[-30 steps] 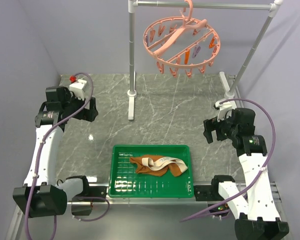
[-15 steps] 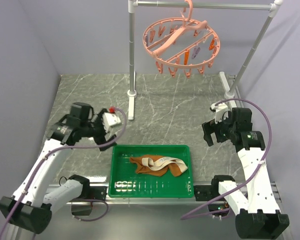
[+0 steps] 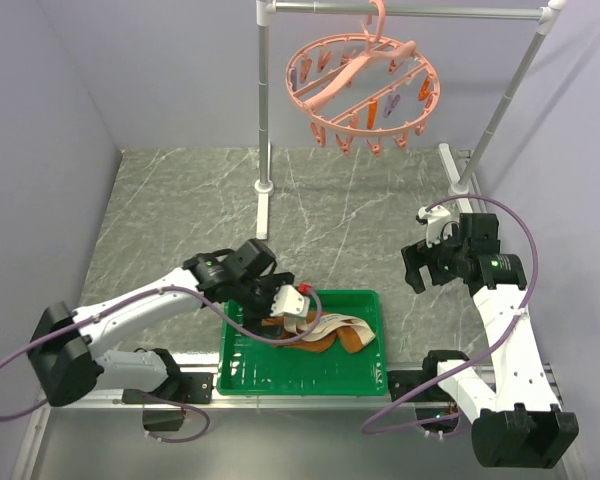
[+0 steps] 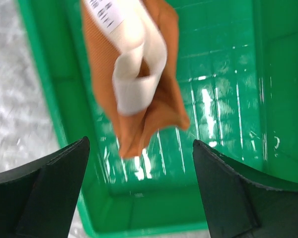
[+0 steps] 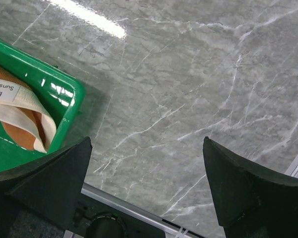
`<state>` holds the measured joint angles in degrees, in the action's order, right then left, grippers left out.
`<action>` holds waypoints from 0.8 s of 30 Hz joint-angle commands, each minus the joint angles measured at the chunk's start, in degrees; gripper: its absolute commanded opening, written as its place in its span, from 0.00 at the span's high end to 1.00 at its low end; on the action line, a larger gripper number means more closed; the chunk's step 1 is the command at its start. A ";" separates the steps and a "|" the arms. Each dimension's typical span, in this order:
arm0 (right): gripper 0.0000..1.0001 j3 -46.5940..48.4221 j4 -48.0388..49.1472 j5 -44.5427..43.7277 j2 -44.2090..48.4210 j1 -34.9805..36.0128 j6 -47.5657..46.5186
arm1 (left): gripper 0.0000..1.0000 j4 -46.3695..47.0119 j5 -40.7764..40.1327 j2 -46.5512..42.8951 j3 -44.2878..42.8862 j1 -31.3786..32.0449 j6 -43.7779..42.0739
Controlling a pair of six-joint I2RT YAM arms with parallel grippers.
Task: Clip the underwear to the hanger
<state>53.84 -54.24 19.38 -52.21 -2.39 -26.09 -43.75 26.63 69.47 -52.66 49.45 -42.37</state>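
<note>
underwear (image 3: 332,335), rust-orange with a cream waistband, is lying crumpled in the green tray (image 3: 250,368) at the near edge of the marble tabletop (image 3: 180,200). nothing is gripping it. the left gripper (image 4: 139,193) is reaching over the tray's left part, and its fingers are standing wide with nothing between them. in the left wrist view, a folded end of the fabric and a loop of the waistband are sitting just ahead of the gap, and whether the fingers are touching the cloth is not clear. the right gripper (image 5: 146,186) is hovering over bare tabletop just beside the tray's right corner, its fingers spread wide and holding nothing.

the pink ring hanger (image 3: 332,88) is hanging from the grey rack (image 3: 264,100) at the far side, well apart from the tray. its clothespins (image 3: 380,108) are dangling with no garment on any of them.

judging from this, the task is only beginning: the pickup is being set up and is not yet made. the grasp, the lift, the carry to the ring and the clipping of the fabric into a pin are all waiting to be done.
</note>
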 commanded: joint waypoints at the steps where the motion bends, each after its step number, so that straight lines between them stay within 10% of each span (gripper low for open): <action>1: 0.00 2.49 -0.78 0.93 0.00 0.20 -0.63 | 0.10 5.07 -1.23 3.29 -1.21 3.36 -0.34; 9: 0.00 1.88 -1.75 -0.65 1.05 0.11 -2.21 | 0.19 11.66 -3.16 10.41 0.37 8.47 -0.17; 19: 0.00 0.65 -0.69 -2.41 2.55 0.02 -2.48 | 0.93 9.30 -5.28 10.60 -1.12 8.91 -1.05; 24: 0.00 0.73 -0.87 -2.06 2.81 0.11 -2.57 | 1.00 4.91 -1.51 5.24 -5.94 6.19 3.85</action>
<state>54.04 -55.35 17.67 -50.37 -2.39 -28.05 -36.38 21.78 79.92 -53.19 57.43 -41.85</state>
